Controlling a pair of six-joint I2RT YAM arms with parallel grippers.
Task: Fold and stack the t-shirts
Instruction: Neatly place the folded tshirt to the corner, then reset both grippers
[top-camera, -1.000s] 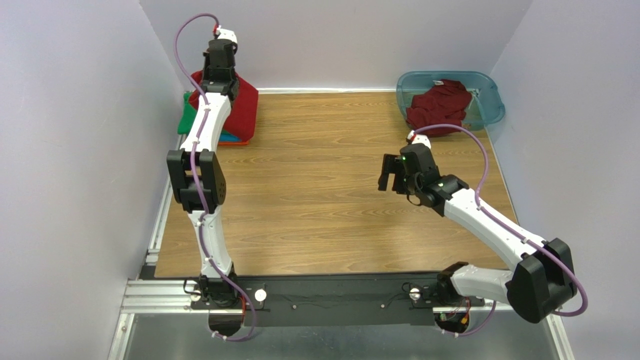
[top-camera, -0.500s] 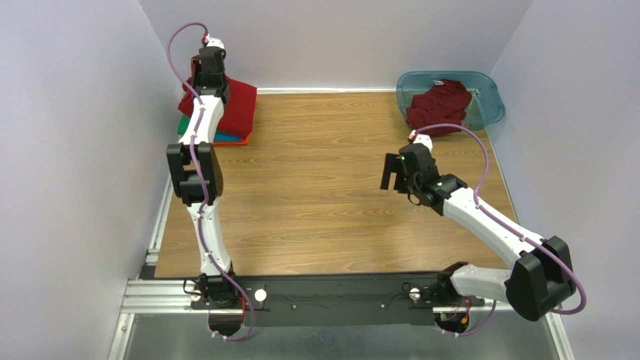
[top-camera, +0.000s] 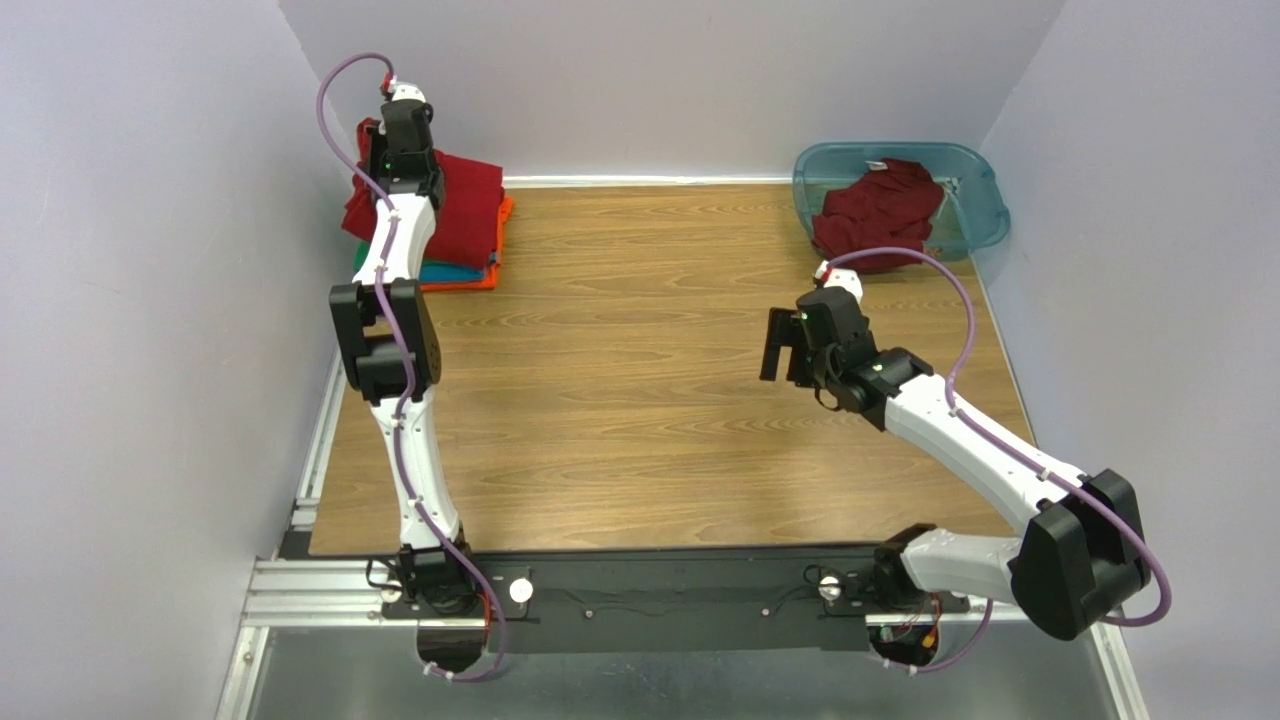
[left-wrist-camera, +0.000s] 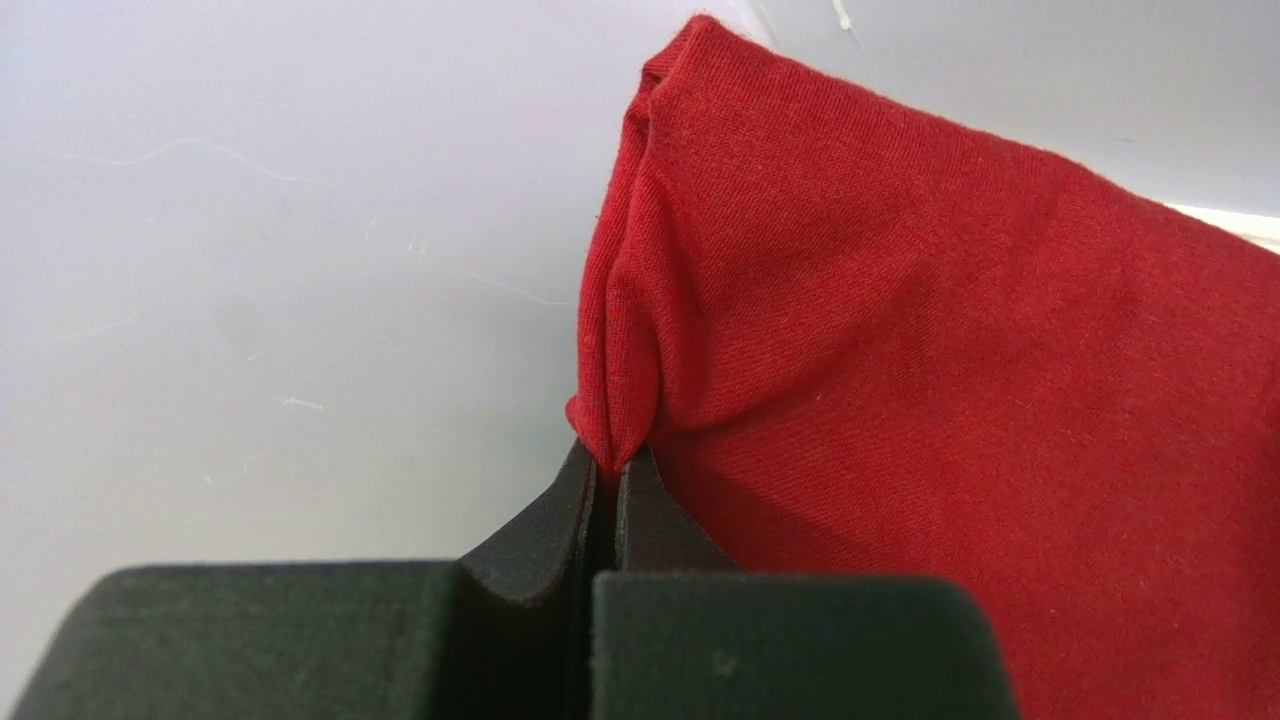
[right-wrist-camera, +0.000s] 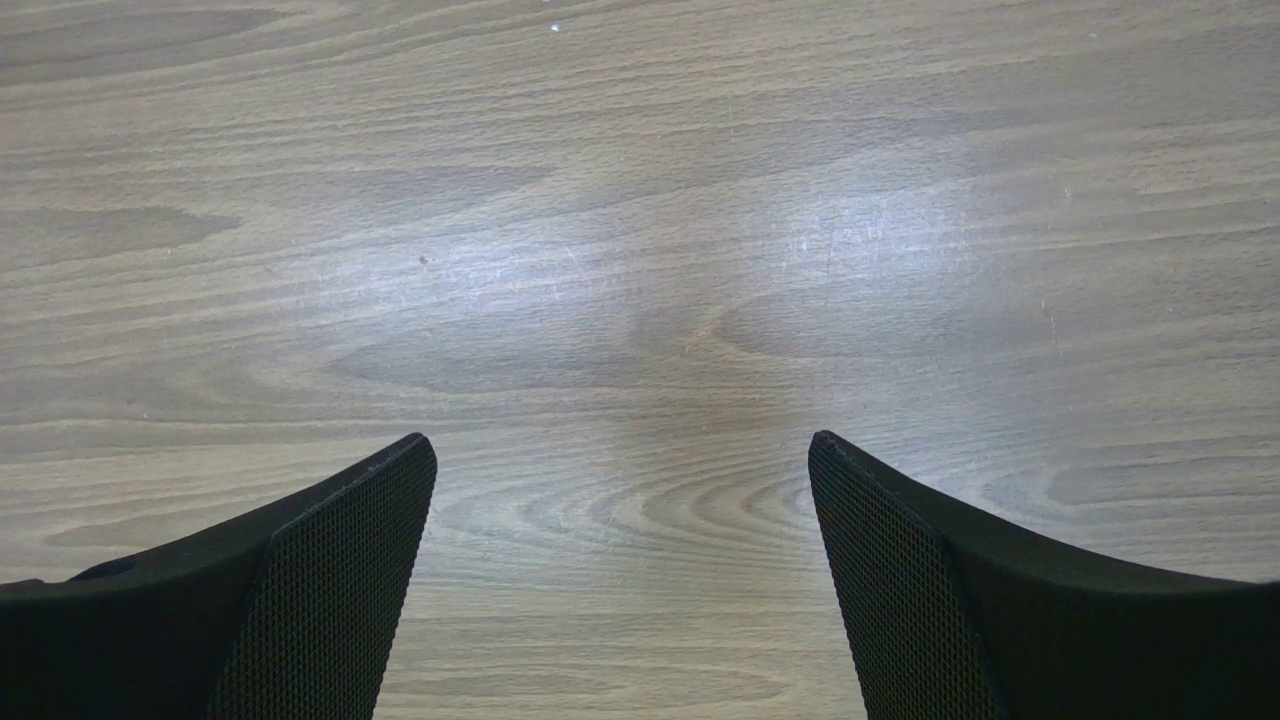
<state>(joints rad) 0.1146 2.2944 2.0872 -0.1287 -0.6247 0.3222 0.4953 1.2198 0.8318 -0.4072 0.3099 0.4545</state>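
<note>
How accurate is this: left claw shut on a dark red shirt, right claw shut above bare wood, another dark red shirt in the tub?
The right claw is open, not shut: the right wrist view shows its fingers spread above the wood. Left claw on the dark red shirt and the other shirt in the tub stand.

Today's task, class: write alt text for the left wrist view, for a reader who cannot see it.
The left gripper, its black jaws shut at the bottom of the frame, pinches a bunched fold of a dark red t-shirt. The shirt's fabric fills the right side, and a pale wall lies behind it on the left.
</note>
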